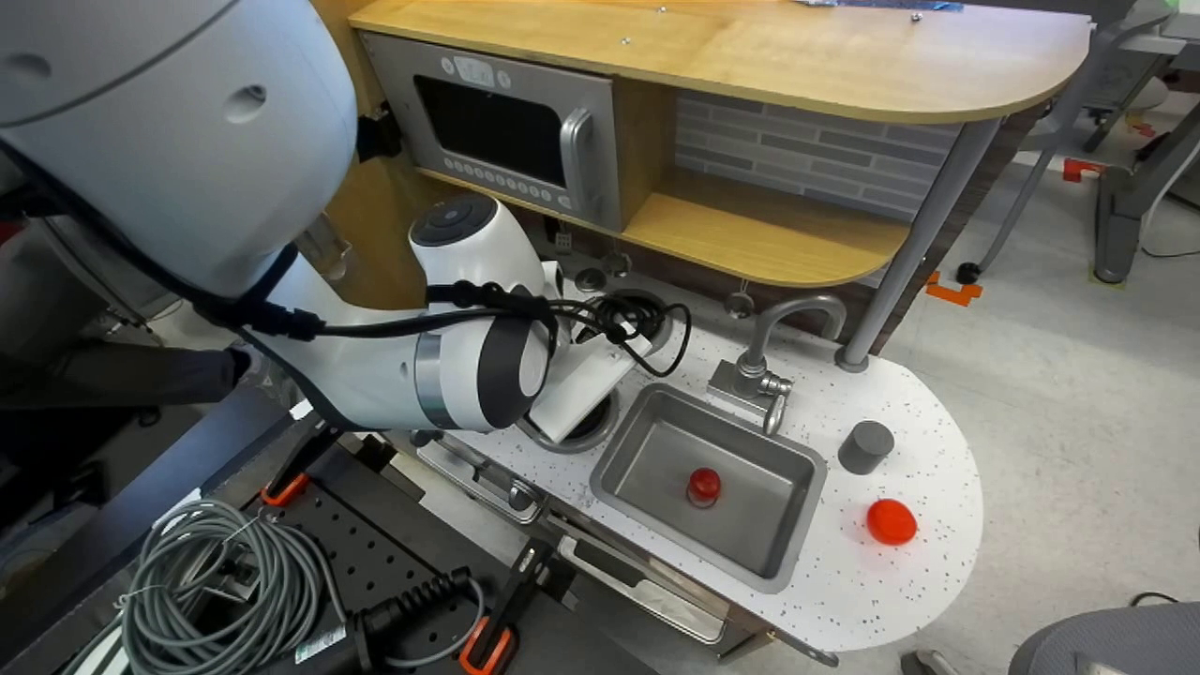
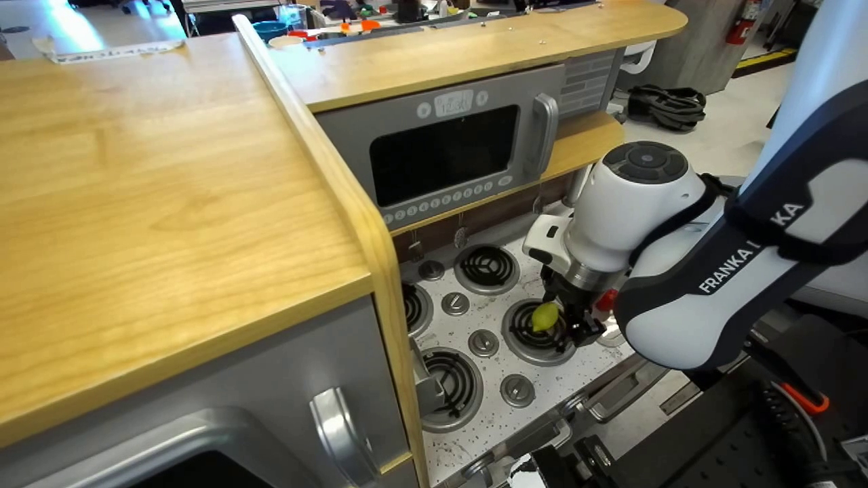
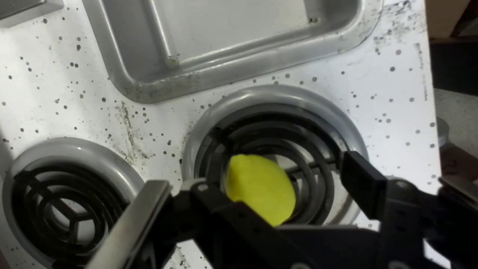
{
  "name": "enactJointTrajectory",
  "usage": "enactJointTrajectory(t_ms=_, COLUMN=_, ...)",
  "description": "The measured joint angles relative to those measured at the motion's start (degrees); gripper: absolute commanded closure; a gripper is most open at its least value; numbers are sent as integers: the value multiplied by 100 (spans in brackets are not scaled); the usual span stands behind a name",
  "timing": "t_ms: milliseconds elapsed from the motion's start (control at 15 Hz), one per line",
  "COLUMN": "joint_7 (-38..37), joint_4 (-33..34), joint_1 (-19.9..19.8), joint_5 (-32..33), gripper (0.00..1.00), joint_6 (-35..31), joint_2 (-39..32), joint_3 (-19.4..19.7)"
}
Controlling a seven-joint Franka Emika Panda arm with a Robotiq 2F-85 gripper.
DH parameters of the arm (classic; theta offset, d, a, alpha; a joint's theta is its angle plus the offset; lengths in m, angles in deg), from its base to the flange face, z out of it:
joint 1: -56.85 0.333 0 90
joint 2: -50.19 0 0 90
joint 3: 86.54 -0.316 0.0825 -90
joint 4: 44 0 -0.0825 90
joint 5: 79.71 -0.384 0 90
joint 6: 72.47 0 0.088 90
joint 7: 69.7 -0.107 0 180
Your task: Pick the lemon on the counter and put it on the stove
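The yellow lemon point(image 2: 544, 316) is at the front burner point(image 2: 519, 347) nearest the sink on the stove point(image 2: 497, 369). In the wrist view the lemon point(image 3: 261, 188) lies over that burner point(image 3: 274, 93), beside the left finger; I cannot tell whether they touch. My gripper point(image 3: 282, 168) is open, with a wide gap between the lemon and the right finger. In an exterior view the gripper point(image 2: 569, 315) is low over the burner, pointing down. In the exterior view with the sink, the arm hides the lemon and the fingers. The white counter point(image 1: 928, 450) extends around the sink.
The grey sink point(image 1: 806, 525) holds a red round item point(image 1: 704, 487). Another red item point(image 1: 891, 521) and a grey cylinder point(image 1: 865, 446) stand on the counter. A faucet point(image 1: 750, 370) rises behind the sink. The microwave point(image 2: 444, 149) and wooden shelf point(image 1: 769, 230) overhang the back.
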Motion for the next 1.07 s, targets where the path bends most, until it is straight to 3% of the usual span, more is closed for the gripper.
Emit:
enactJointTrajectory(t_ms=267, joint_7=-408, joint_4=99, joint_1=-7, joint_5=-139, gripper=0, joint_6=301, joint_2=9, joint_3=-5)
enactJointTrajectory(t_ms=533, joint_7=-1016, joint_4=195, joint_1=-151, joint_5=-573, gripper=0, joint_6=1110, joint_2=175, joint_3=-82)
enactJointTrajectory(t_ms=1067, joint_7=-1710, joint_4=-58, joint_1=-1095, joint_5=-1451, gripper=0, joint_6=2646, joint_2=1054, joint_3=-504)
